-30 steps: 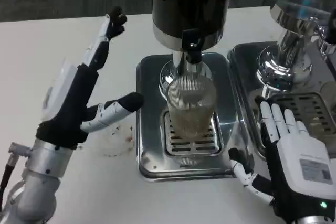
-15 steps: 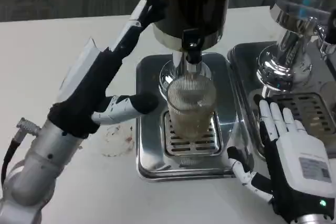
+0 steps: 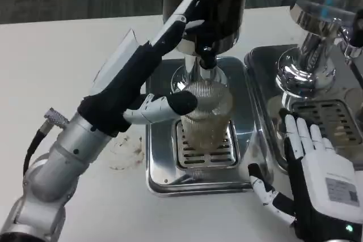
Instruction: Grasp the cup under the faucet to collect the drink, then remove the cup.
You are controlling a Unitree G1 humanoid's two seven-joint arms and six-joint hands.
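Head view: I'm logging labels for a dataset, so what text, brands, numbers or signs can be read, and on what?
Nothing is legible.
Right robot hand: a white label with dark print on its back, too blurred to read.
Cup, dispenser, drip tray: no text seen.

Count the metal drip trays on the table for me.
2: one drip tray under the cup at centre, another drip tray on the right beside the right hand; its far side is cropped.

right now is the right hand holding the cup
No, the right hand lies open at the lower right, apart from the cup, which stands on the drip tray under the faucet.
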